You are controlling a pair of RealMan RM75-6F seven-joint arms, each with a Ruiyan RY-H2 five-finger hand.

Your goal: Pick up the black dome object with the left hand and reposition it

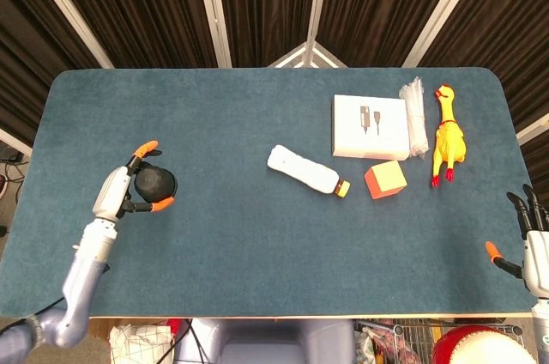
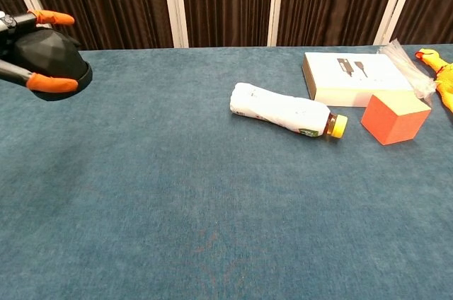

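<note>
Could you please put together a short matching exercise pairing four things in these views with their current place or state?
Things:
1. black dome
2. bottle
3. orange cube
4. rubber chicken

States:
A. lying on its side mid-table
B. just in front of the white box
C. held off the table by the left hand
D. nearest the table's right edge

Pairs: 1-C, 2-A, 3-B, 4-D

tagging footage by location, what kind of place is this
Probably a robot lab or test booth: a blue-carpeted table ringed by dark curtains, scattered with unrelated props like a rubber chicken and orange cube.
</note>
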